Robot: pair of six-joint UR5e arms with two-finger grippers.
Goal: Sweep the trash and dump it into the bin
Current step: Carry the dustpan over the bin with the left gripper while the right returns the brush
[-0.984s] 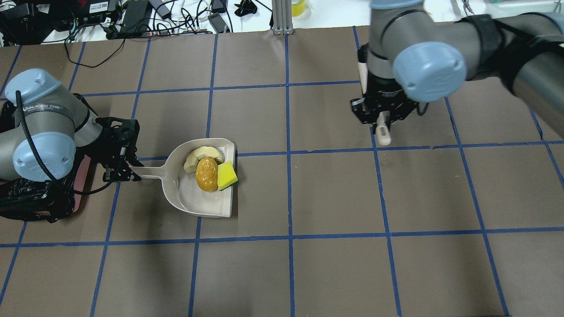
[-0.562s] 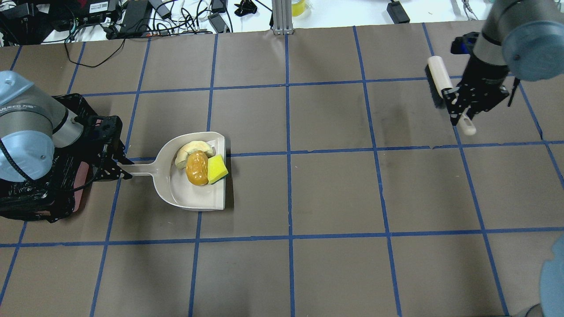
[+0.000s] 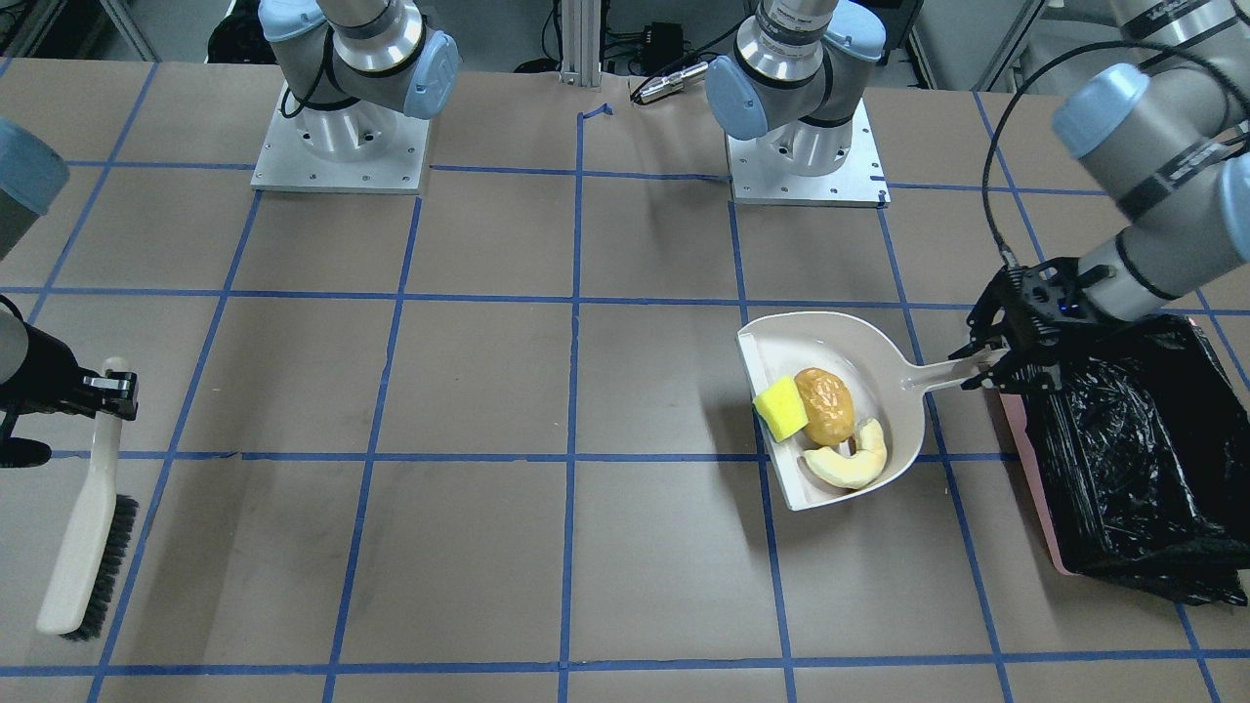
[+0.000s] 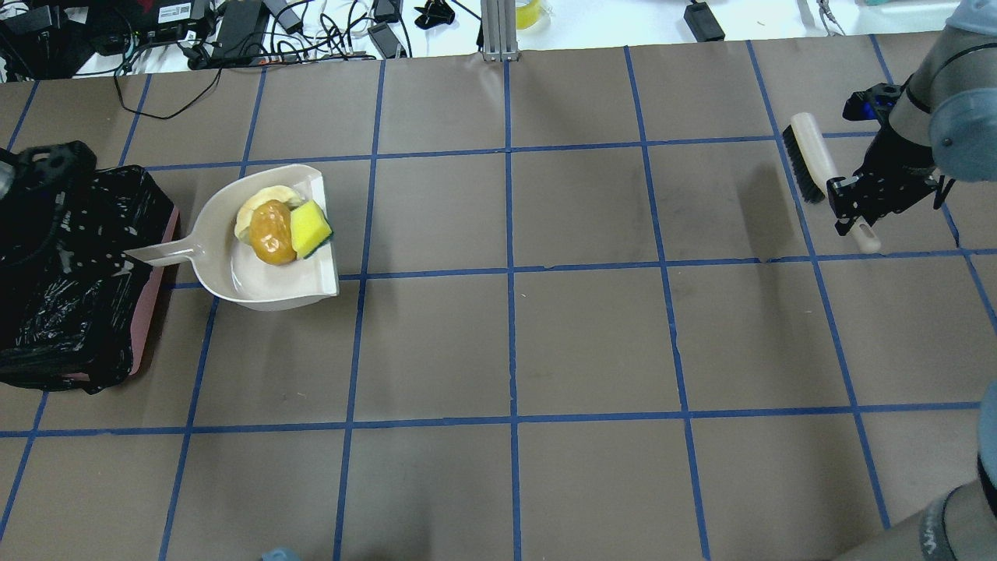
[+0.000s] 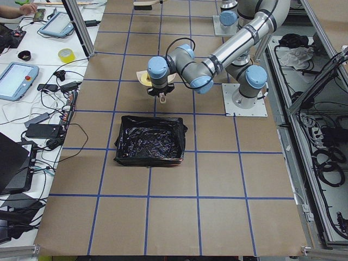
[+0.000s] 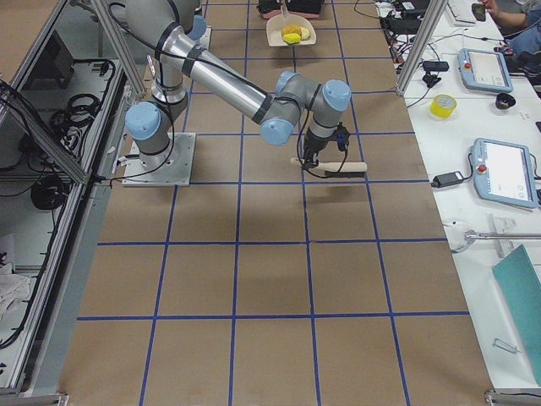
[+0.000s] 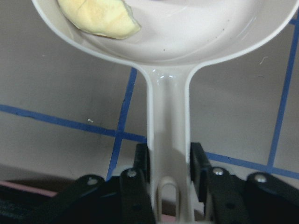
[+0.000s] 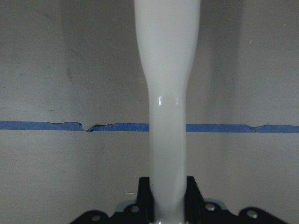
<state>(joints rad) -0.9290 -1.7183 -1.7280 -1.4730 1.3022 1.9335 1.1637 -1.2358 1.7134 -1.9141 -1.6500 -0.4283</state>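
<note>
Now, nearest the operators' edge of the tabletop (image 3: 586,391), toward its end on the robot's right, a cream hand brush (image 3: 83,547) with black bristles hangs from the right hand (image 3: 107,386), whose fingers (image 8: 143,191) are clamped on either side of its stem. It casts a shadow on the brown paper below and seems clear of the surface.

Further in, at the opposite end, stands the bin (image 3: 1037,488), a pink box lined with a crinkly black bag (image 3: 1133,459). Just beside its inner wall, the left hand (image 3: 981,369) is closed tight on the end of the handle of the cream dustpan (image 3: 859,342). The pan reaches toward the middle of the tabletop and seems lifted off it.

All the trash (image 4: 271,232) lies in the pan: the orange-yellow potato-like lump (image 3: 825,405) in the middle, the yellow sponge (image 3: 779,408) touching it at the pan's open lip, and the pale crescent piece (image 3: 848,461) curled against the lump's other side by the curved back wall.

Farthest off, both arm bases (image 3: 806,156) sit bolted along the robot's edge.
</note>
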